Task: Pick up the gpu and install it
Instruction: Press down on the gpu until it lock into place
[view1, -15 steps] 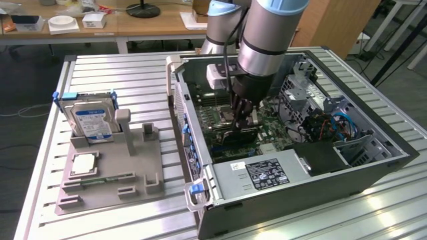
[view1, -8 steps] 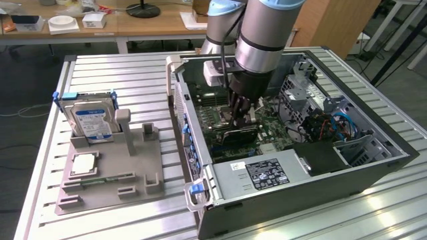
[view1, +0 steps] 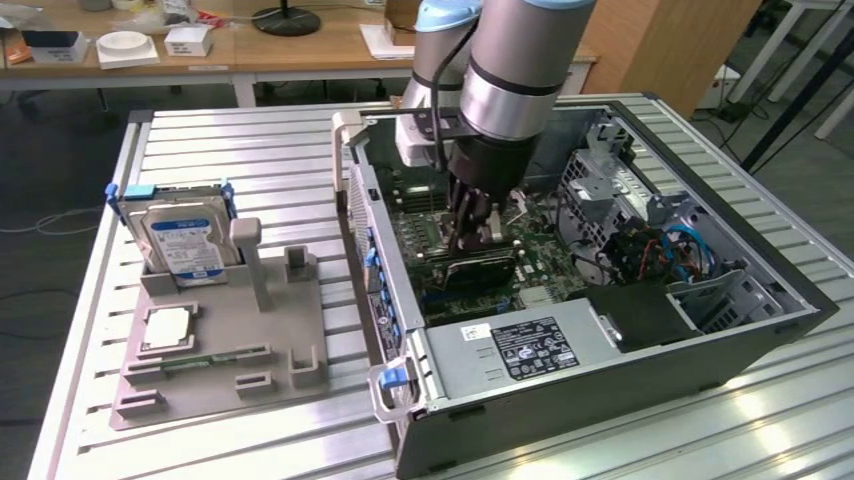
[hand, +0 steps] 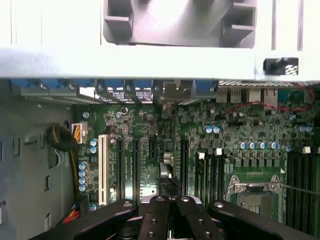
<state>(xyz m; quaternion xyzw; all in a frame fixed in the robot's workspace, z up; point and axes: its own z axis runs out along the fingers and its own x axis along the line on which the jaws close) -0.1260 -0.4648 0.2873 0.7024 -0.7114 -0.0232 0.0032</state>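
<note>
- I have the gripper (view1: 470, 232) down inside the open computer case (view1: 747, 340), its fingers clenched together; whether they pinch anything I cannot tell.
- The gpu (view1: 470, 270) sits on the motherboard (view1: 534, 262) directly under the fingers.
- The case lies on a ribbed metal table (view1: 240, 135).
- On the exterior view's left a grey parts holder (view1: 220, 375) carries a hard drive (view1: 187, 243).
- Behind, I see wooden desks (view1: 280, 50) with white boxes (view1: 188, 39).
</note>
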